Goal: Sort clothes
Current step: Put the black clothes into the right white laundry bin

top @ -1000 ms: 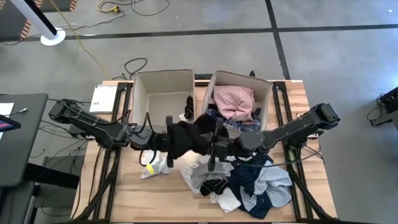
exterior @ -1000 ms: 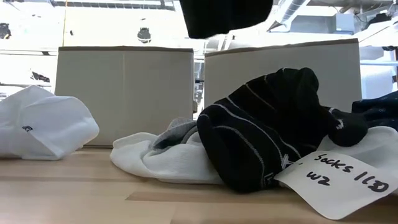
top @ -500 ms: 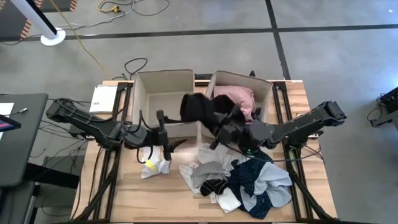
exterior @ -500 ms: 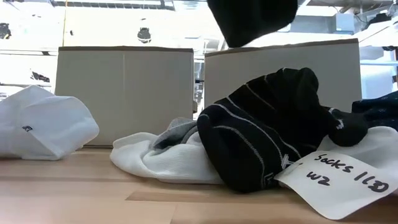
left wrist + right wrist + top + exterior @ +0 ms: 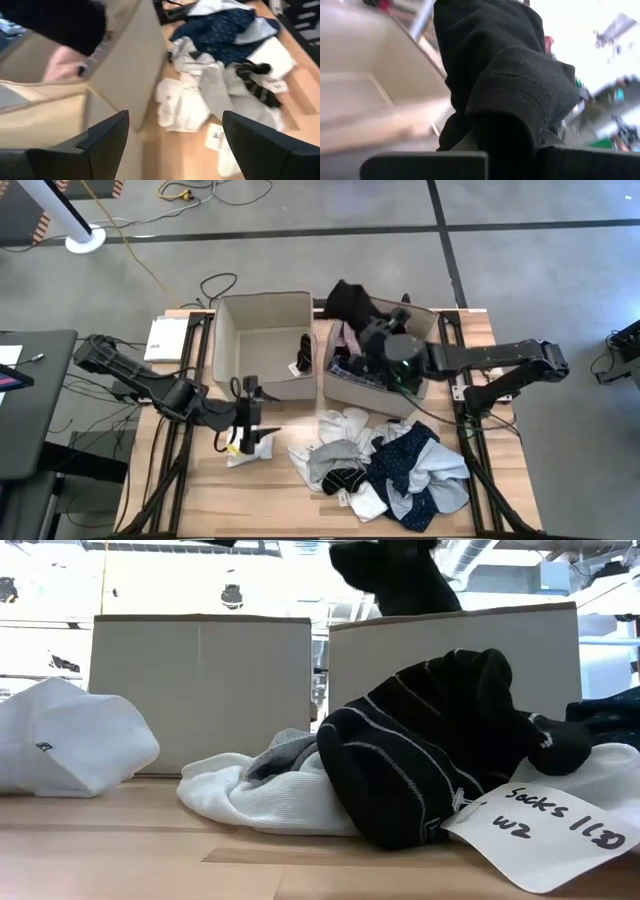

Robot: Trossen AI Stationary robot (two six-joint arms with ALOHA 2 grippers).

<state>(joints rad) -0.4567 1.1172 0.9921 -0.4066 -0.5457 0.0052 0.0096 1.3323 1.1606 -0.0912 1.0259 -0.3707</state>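
My right gripper point(image 5: 368, 332) is shut on a black garment point(image 5: 350, 302), which it carries above the far left part of the right beige box point(image 5: 430, 370). In the low view the black garment point(image 5: 395, 580) shows above that box's rim. Several clothes lie in a pile point(image 5: 390, 465) on the table's near right: navy dotted, grey, white, and a black striped sock point(image 5: 430, 770). My left gripper point(image 5: 250, 415) stands open in front of the left box point(image 5: 225, 345), high above a white sock point(image 5: 245, 450), and touches nothing. My right gripper holds the black garment by a bunched, folded part point(image 5: 500, 130), several layers thick. The cloth itself covers the fingertips. The gripper reaches nearly level from the table's right side. The garment is lifted clear, a crumpled lump past the fingers, over the right box.
A pink garment point(image 5: 345, 340) and plaid cloth lie in the right box, and a dark item point(image 5: 304, 348) lies in the left box. A paper label point(image 5: 560, 830) lies by the striped sock. A white booklet point(image 5: 165, 338) sits at the table's far left corner.
My right gripper has swung from above the table's middle toward the far edge, carrying the black garment up over the right box. My left gripper, which was at the garment a second ago, has drawn away from it toward the table's left and near edge and has sunk a little.
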